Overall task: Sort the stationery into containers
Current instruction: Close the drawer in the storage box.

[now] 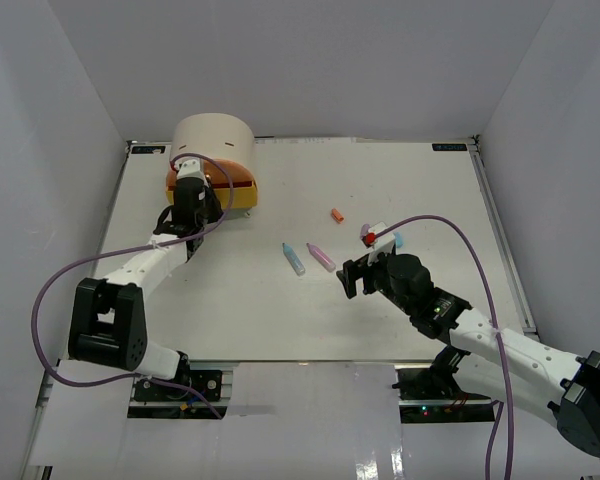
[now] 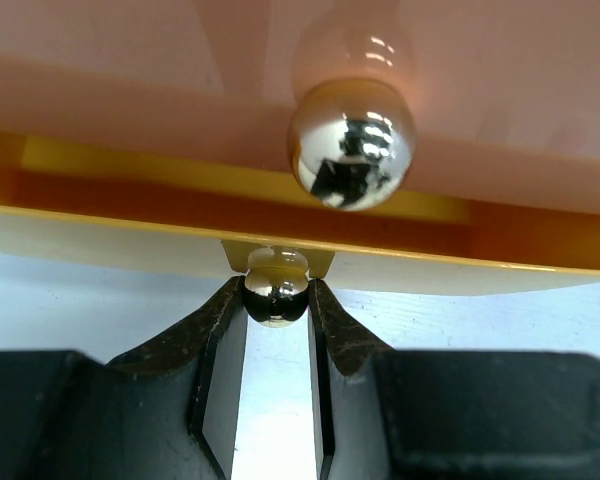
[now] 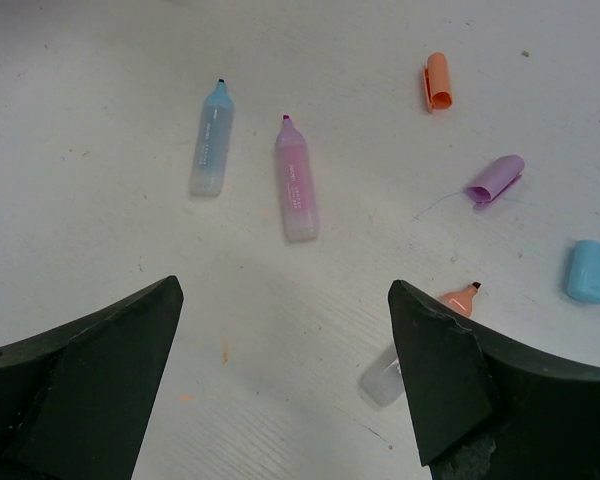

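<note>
Cabinet: the beige cabinet (image 1: pixel 215 135) stands at the far left of the surface (image 1: pixel 280 320). The yellow drawer (image 2: pixel 130 215) is partly out beneath the orange drawer (image 2: pixel 130 60).
Left gripper: my left gripper (image 2: pixel 277 300) is nearly closed, pinching the yellow drawer's small knob (image 2: pixel 277 290).
Markers: a blue marker (image 3: pixel 210 140) and a pink marker (image 3: pixel 296 180) lie side by side at mid-surface, apart from each other.
Right gripper: my right gripper (image 3: pixel 285 330) hangs wide open above the surface just right of those two, holding nothing.
Caps: an orange cap (image 3: pixel 437 82), a purple cap (image 3: pixel 495 180) and a blue cap (image 3: pixel 590 270) lie scattered to the right.
Orange marker: the orange marker (image 3: pixel 458 300) is uncapped and partly hidden behind my right finger.
</note>
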Action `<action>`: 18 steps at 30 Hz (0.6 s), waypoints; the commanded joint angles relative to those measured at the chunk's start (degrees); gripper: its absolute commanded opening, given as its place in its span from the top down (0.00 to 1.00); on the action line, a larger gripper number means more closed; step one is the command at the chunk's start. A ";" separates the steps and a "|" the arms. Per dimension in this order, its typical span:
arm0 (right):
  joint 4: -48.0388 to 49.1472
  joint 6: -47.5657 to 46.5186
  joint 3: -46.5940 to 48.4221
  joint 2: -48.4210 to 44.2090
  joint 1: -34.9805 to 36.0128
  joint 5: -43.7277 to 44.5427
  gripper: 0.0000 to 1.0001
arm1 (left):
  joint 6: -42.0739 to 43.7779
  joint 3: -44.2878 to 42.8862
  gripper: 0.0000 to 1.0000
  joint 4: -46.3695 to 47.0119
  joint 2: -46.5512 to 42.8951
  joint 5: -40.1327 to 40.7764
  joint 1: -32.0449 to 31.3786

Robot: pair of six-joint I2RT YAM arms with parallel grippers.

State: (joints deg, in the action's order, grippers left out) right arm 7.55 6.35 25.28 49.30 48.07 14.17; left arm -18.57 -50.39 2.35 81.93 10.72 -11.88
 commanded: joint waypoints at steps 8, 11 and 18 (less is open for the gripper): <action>3.43 -0.81 -0.84 0.53 0.18 -0.99 0.10 | 0.72 0.29 0.65 10.39 0.07 1.41 -0.43; 3.43 -0.72 -0.93 0.36 0.09 -1.17 0.10 | 0.90 0.64 0.61 12.23 0.68 1.58 -0.43; 3.43 -0.73 -1.46 -0.08 0.18 -1.52 0.10 | 1.34 2.66 0.48 16.02 1.30 2.55 -0.43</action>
State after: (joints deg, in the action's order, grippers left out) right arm 8.01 5.80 24.47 49.71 48.07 13.06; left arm -17.72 -48.40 12.84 83.72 11.94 -12.12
